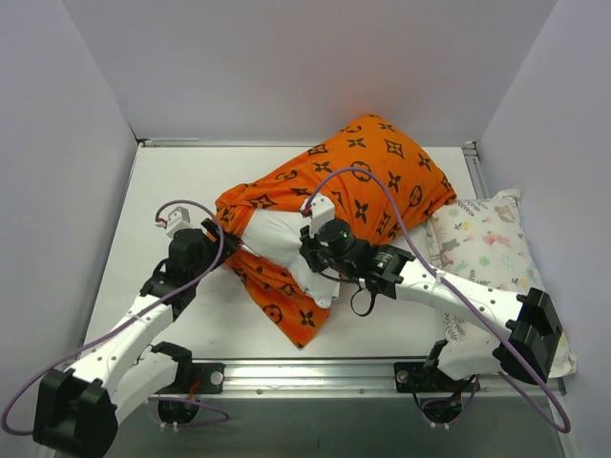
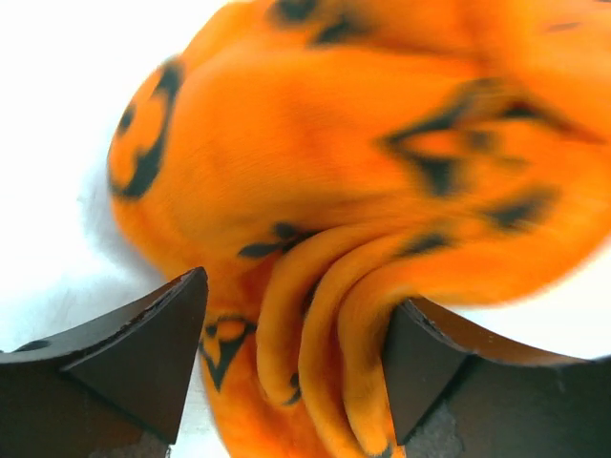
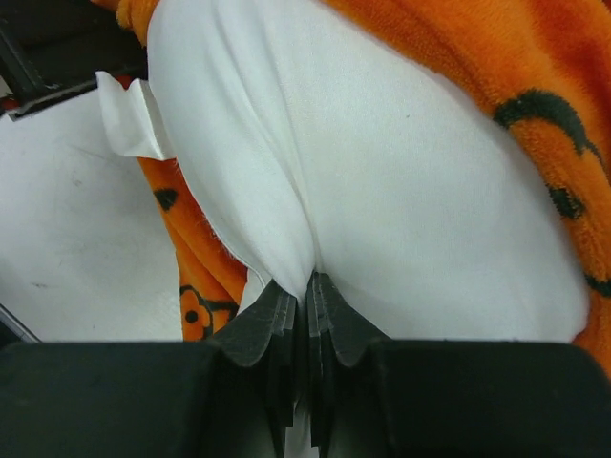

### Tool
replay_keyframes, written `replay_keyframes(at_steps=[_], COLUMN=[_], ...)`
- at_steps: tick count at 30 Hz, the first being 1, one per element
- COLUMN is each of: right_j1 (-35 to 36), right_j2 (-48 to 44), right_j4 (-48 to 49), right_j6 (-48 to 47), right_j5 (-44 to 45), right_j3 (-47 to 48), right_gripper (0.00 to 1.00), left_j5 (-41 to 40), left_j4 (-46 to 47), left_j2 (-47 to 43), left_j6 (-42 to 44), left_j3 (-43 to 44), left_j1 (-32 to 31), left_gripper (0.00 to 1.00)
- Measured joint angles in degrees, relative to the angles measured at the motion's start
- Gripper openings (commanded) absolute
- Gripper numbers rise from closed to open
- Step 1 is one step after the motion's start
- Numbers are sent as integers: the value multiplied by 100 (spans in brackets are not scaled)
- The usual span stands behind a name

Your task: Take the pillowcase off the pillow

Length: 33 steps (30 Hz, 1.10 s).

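Your left arm (image 1: 134, 320) and right arm (image 1: 468, 291) wear white shells with black joints and black base blocks, lower frame, a purple cable (image 1: 95, 345) looping along each. Close up, your left gripper (image 2: 301, 291) shows dark wedge-shaped fingers (image 2: 134, 353); your right gripper (image 3: 305, 281), ribbed black pads (image 3: 263, 329).

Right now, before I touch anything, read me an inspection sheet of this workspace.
Surface: white table, faintly scuffed.
Job's things: orange pillowcase bunched and partly pulled back; white pillow bulging out of its near-left opening.
Clutter: animal-print pillow at the right edge, partly hidden by the right arm.
Grippers: left hand open around pillowcase folds; right hand pinching pillow fabric.
Cables: purple cables loop off both arms; the right one arcs over the pillowcase.
Surroundings: plain walls on three sides; metal rail along the near edge.
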Motion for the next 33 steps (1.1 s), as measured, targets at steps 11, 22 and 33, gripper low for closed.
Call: replay_keyframes(at_steps=[11, 22, 33], right_j1=[0, 2, 28], right_j2=[-55, -74, -103], right_j4=[-413, -756, -1010], right_j6=[20, -7, -2], right_j5=[-44, -42, -39], right_j3=[-9, 251, 476], right_gripper=[0, 0, 0], left_j5=[-675, -249, -743], left_j4=[74, 240, 114], left_j2=[-678, -138, 645], left_j6=[927, 1180, 741], left_j3=[404, 400, 365], left_j1=[-730, -1001, -1014], left_gripper=[83, 87, 9])
